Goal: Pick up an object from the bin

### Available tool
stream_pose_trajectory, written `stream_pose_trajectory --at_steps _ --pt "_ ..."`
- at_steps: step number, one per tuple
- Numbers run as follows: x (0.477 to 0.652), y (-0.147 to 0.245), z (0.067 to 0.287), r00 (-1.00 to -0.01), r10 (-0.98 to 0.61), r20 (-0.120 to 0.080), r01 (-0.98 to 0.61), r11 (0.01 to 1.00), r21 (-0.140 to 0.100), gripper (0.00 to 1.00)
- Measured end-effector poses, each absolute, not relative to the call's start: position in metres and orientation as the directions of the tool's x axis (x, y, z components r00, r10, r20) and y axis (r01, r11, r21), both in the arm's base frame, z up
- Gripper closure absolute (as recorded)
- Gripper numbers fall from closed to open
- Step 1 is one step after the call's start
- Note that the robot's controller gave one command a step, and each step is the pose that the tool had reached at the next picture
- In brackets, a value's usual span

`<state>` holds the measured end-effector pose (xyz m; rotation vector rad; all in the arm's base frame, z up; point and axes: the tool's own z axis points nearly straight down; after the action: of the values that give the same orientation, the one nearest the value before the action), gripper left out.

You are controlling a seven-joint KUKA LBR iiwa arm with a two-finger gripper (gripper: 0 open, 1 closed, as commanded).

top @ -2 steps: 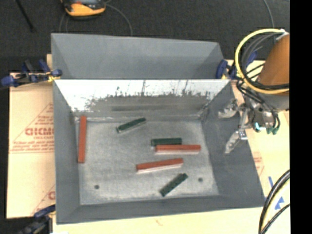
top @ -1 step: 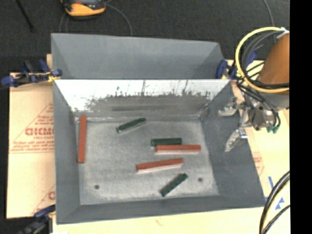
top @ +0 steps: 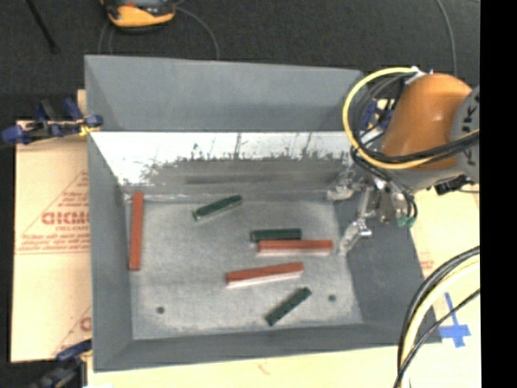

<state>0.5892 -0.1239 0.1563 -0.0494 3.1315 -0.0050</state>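
A: While hovering at centre right of frame, fingers spread with nothing between: gripper [top: 347, 212]. Nearest piece?

B: Red bar [top: 295, 246], just left of lower finger, long axis left-right, presented end-on. Flat, straight-edged, matte. Dark green bar [top: 275, 235] close along upper edge. Speckled floor of grey bin [top: 109, 257].

Yellow handheld device [top: 136, 2] with a dark screen, lying on dark floor [top: 283, 23], well apart from the gripper [top: 347, 214], up and to its left; a thin cable [top: 206, 29] curves from the device's gripper-facing side.
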Motion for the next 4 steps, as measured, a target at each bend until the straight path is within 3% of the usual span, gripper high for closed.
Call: stream_pose_trajectory --at_steps 1,2,3,4 --pt "0.604 -0.077 0.159 -1.0 0.014 0.0 0.014 1.0 0.001 0.0" --pt "0.613 -0.072 0.122 -1.0 -0.013 -0.008 -0.013 1.0 -0.002 0.0" --pt "0.616 -0.055 0.079 -0.993 0.117 -0.004 0.117 0.993 0.001 0.0" --pt "0.617 -0.056 0.085 -0.992 0.124 -0.01 0.124 0.992 0.0 1.0"
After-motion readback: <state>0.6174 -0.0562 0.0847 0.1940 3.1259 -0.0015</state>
